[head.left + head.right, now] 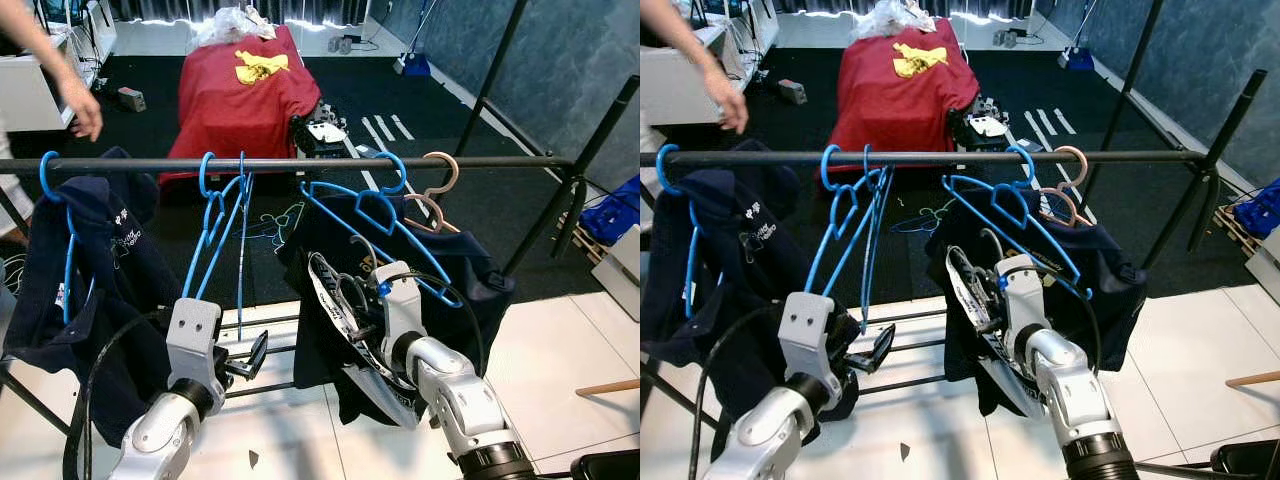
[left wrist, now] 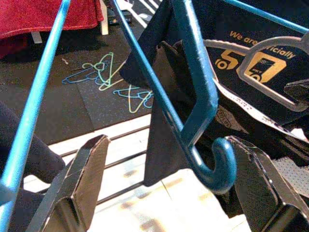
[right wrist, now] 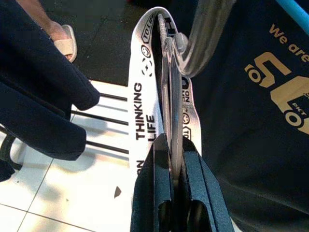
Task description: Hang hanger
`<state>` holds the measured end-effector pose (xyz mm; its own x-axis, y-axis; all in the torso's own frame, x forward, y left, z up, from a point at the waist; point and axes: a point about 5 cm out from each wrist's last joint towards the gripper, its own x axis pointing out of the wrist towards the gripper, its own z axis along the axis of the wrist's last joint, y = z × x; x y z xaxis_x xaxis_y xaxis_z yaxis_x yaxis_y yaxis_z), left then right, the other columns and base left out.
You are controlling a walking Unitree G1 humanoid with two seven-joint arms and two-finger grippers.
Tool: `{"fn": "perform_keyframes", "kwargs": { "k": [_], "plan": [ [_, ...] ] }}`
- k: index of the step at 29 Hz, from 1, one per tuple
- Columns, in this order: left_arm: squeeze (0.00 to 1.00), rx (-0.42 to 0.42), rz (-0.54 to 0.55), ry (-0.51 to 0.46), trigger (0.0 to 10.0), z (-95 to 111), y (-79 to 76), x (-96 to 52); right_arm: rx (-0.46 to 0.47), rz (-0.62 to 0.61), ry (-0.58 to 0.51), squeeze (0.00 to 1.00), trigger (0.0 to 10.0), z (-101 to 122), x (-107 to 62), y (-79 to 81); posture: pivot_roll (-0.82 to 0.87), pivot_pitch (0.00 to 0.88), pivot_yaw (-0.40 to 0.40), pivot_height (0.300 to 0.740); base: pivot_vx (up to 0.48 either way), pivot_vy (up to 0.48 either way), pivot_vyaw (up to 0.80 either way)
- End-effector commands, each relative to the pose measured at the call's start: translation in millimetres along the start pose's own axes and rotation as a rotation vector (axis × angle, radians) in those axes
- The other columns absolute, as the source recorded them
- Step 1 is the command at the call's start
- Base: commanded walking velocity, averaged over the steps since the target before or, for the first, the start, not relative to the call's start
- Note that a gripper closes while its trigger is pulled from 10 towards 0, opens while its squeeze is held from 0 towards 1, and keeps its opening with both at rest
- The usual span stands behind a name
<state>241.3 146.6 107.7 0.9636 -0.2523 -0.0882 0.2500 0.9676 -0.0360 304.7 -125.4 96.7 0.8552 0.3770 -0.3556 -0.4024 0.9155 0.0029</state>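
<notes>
The right gripper [image 3: 175, 159], fingers clamped on a grey hanger [image 3: 212, 29] carrying a dark garment [image 1: 470, 290], holds it below the rail [image 1: 300, 163], hook not yet on, while the left gripper [image 2: 164, 193] fingers stand apart

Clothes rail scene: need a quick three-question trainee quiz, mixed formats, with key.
1. True or false: the right gripper is shut on a grey hanger that carries a navy garment.
2. Pick one. The left gripper is: A, open; B, shut on a blue hanger; C, shut on the rail.
3. Fill in: the cloth draped over the table behind the black rail is ____.

Key: 1 true; 2 A; 3 red.
</notes>
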Motion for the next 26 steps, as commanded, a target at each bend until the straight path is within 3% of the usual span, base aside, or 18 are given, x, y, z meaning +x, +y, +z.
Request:
{"fn": "perform_keyframes", "kwargs": {
  "k": [1,26],
  "plan": [
    [0.0,-0.015,-0.011,0.036,10.0,-6.8,0.0,0.9,-0.006,0.01,0.004,0.0,10.0,0.8,-0.9,2.8,0.02,0.098,-0.083,0.74,-0.277,0.0,0.0],
    [0.0,-0.003,-0.039,0.044,10.0,-7.2,-0.9,4.0,-0.027,0.021,0.017,0.0,10.0,-1.6,-0.3,5.9,0.02,0.08,-0.076,0.74,-0.284,0.0,0.0]
  ]
}}
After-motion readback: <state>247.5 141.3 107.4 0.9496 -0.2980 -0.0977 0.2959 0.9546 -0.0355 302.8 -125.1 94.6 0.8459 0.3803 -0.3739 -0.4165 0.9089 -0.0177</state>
